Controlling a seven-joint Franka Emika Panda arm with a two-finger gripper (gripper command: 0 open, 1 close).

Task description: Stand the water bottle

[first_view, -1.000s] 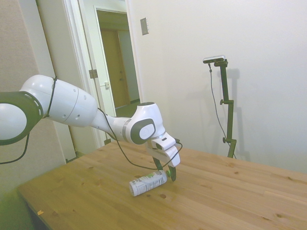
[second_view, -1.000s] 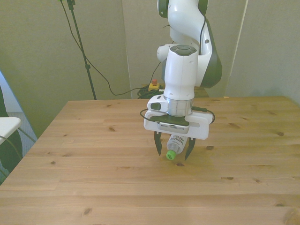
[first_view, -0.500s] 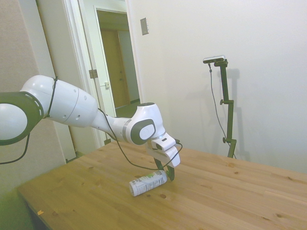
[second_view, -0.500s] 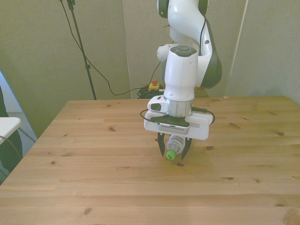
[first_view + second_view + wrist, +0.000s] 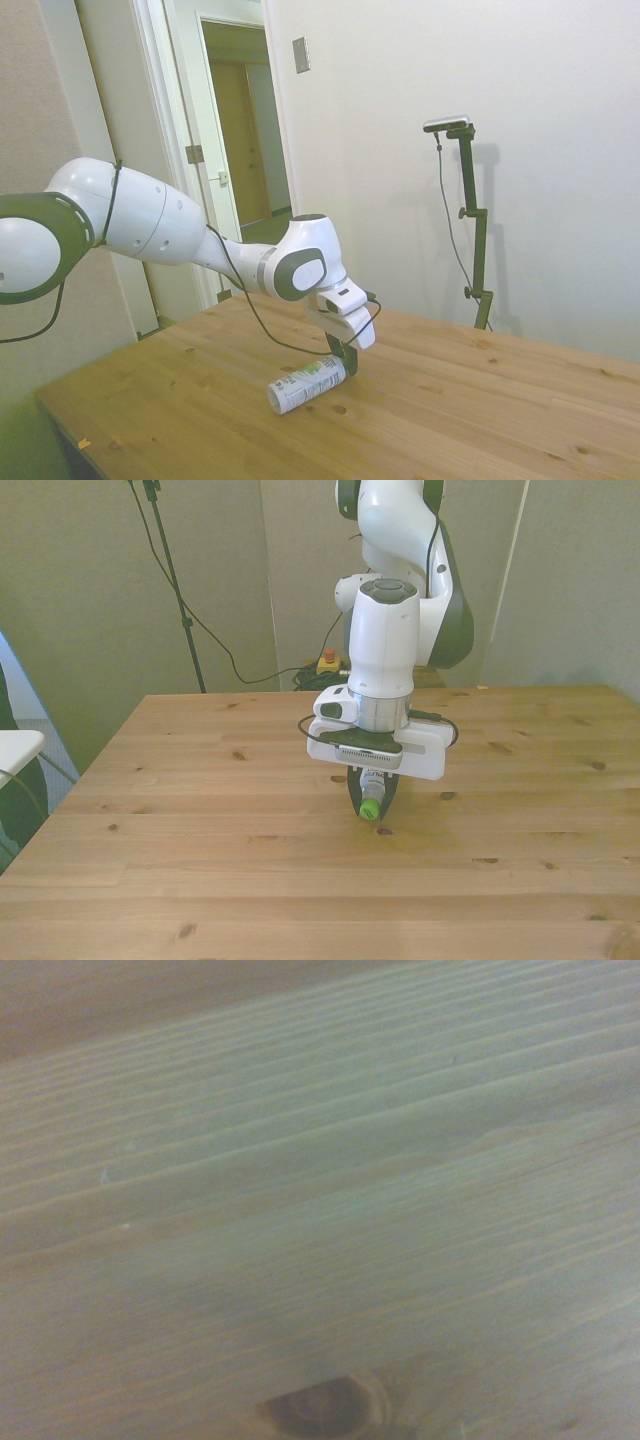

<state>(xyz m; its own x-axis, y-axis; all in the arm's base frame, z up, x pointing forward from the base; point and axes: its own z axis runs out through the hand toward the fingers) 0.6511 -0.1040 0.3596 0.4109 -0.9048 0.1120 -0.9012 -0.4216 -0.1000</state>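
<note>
- Showing only blurred table (image 5: 320,1160) grain, the wrist view misses everything else.
- Gripper (image 5: 371,802) clenched on the lying water bottle (image 5: 306,384) at its green-capped neck.

Count on inspection: one water bottle (image 5: 306,383) (image 5: 369,798), one gripper (image 5: 349,360) (image 5: 371,802), one wooden table (image 5: 480,420) (image 5: 200,860) (image 5: 320,1210).

White rounded arm (image 5: 150,225), grey joints, black cable (looped)

Wooden table (image 5: 200,880) of knotty planks, water bottle (image 5: 306,383) laid on its side near the middle, green cap (image 5: 371,811) turned toward the near edge, only blurred grain, apparently tabletop, seen in the wrist view
</note>
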